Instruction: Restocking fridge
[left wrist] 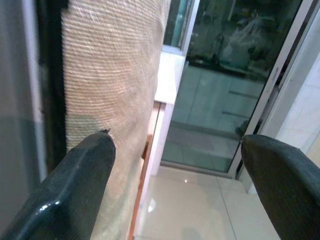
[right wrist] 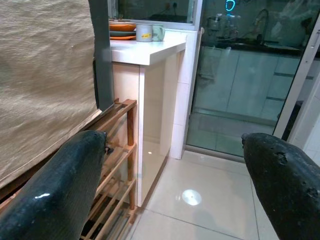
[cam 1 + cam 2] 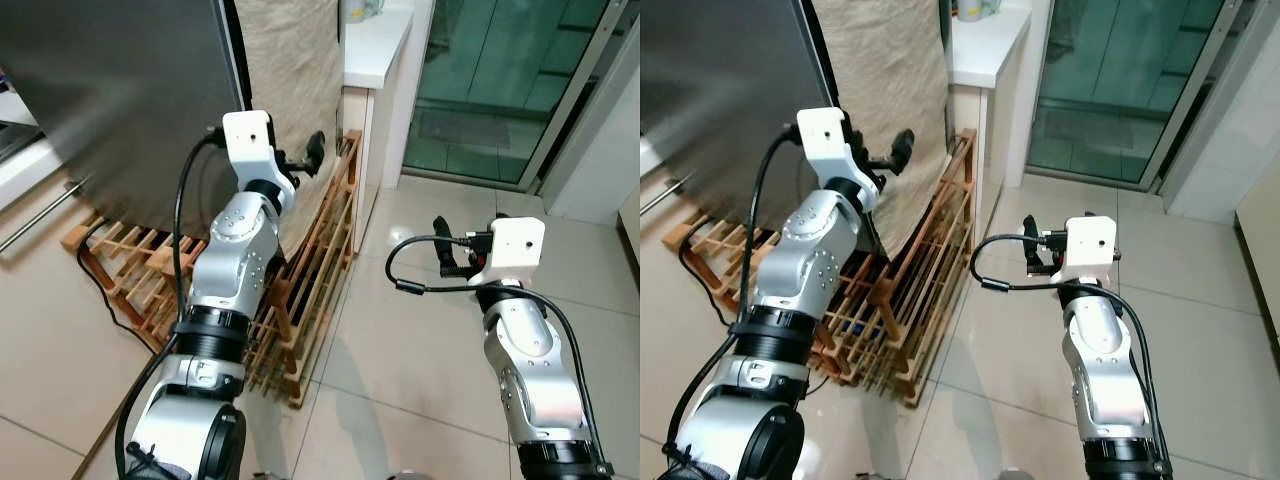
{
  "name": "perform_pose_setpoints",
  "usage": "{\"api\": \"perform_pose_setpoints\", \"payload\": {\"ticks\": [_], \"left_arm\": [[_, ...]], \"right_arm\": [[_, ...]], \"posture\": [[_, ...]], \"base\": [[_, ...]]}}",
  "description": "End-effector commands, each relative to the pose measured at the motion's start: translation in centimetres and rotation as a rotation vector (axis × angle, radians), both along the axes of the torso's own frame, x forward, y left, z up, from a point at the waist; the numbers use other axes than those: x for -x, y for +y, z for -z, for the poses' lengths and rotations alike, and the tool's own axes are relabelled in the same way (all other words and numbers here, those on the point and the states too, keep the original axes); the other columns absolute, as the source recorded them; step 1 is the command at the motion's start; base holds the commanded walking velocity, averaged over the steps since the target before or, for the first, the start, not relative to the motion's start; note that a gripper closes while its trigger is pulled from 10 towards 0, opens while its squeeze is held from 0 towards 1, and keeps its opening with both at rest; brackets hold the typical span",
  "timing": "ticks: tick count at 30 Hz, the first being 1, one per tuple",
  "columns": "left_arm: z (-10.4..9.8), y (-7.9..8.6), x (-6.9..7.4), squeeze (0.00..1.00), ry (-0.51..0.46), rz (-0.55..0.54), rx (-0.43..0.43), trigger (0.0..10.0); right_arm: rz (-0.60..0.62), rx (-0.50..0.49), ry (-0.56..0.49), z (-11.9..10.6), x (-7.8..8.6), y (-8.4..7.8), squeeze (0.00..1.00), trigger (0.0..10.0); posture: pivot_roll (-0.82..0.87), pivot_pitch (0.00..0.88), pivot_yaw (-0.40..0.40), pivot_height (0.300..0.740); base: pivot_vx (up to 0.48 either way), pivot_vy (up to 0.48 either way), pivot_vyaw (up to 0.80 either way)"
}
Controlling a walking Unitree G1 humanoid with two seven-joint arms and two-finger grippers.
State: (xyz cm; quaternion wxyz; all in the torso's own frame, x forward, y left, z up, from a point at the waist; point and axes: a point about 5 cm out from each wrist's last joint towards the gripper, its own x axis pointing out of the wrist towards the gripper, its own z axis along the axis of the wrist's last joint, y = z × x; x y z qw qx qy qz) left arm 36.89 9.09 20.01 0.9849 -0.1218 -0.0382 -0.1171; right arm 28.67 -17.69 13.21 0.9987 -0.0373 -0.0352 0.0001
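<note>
**Operator:** State the current step.

**Technician:** By my judgement, approach. Nothing is held. The left gripper [image 3: 312, 155] is raised beside the fridge [image 3: 120, 100], its fingers spread wide and empty. The right gripper [image 3: 443, 250] sits lower, over the floor [image 3: 420, 350], fingers also parted and empty.

**Operator:** Where is the fridge?

**Technician:** To the robot's left. Its door is a flat, brushed dark-grey metal panel. A bar that may be the handle [image 3: 40, 215] crosses the lower left; I cannot confirm it. No stock for restocking can be made out near the grippers.

**Operator:** What does the next move call for?

**Technician:** Likely turning toward the door or locating the goods. The left gripper is nearest the fridge edge, so it probably leads. Clearance is tight there.

**Operator:** Describe the surroundings.

**Technician:** A coarse woven beige cloth [image 3: 290, 80] hangs just beside the fridge; expect it to snag or drape. Below it stands a slatted wooden rack [image 3: 320, 270], open-framed and rigid. A white counter [image 3: 375, 45] with a smooth top is beyond, carrying a mug [image 2: 144, 32] and stacked orange dishes [image 2: 122, 29]. A glass door [image 3: 500, 80] in a metal frame lies ahead. The floor is glossy tile, reflective and probably slick.
</note>
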Motion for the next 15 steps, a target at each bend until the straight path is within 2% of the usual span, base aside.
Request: {"api": "perform_pose_setpoints", "payload": {"ticks": [1,5,7,8,10,13,14,15], "left_arm": [[-0.4,0.0,-0.4,0.0,-0.006,-0.018,0.0,10.0],[-0.4,0.4,-0.7,0.0,0.0,-0.033,0.013,10.0],[-0.1,1.8,0.1,0.0,-0.036,0.013,-0.018,10.0],[-0.1,1.8,0.1,0.0,-0.036,0.013,-0.018,10.0],[0.4,3.1,1.6,0.0,-0.093,0.058,-0.072,10.0],[1.6,4.6,3.5,0.0,-0.082,0.073,-0.094,10.0],[1.6,4.6,3.5,0.0,-0.082,0.073,-0.094,10.0],[2.0,5.3,4.4,0.0,-0.097,0.047,-0.147,10.0]], "right_arm": [[0.001,-0.002,-0.008,-0.3,0.3,0.0,0.0,10.0],[0.011,0.0,-0.004,-0.2,0.5,-0.1,0.0,10.0],[0.023,0.008,-0.008,-0.3,0.9,-0.4,0.0,10.0],[0.023,0.008,-0.008,-0.3,0.9,-0.4,0.0,10.0],[0.047,0.005,-0.021,-0.7,1.4,-0.9,0.0,10.0],[0.074,0.009,-0.044,-1.3,2.8,-1.4,0.0,10.0],[0.074,0.009,-0.044,-1.3,2.8,-1.4,0.0,10.0],[0.076,0.013,-0.046,-1.4,3.6,-1.6,0.0,10.0]], "posture": [[-0.24,0.0,0.099,0.74],[-0.25,0.0,0.106,0.74],[-0.25,0.0,0.112,0.74],[-0.25,0.0,0.112,0.74],[-0.23,0.0,0.109,0.74],[-0.21,0.0,0.098,0.74],[-0.21,0.0,0.098,0.74],[-0.21,0.0,0.094,0.74]], "base": [[0.0,0.0,0.0],[0.0,0.0,0.0],[0.0,0.0,0.0],[0.0,0.0,0.0],[0.0,0.0,0.0],[0.0,0.0,0.0],[0.0,0.0,0.0],[0.0,0.0,0.0]]}}
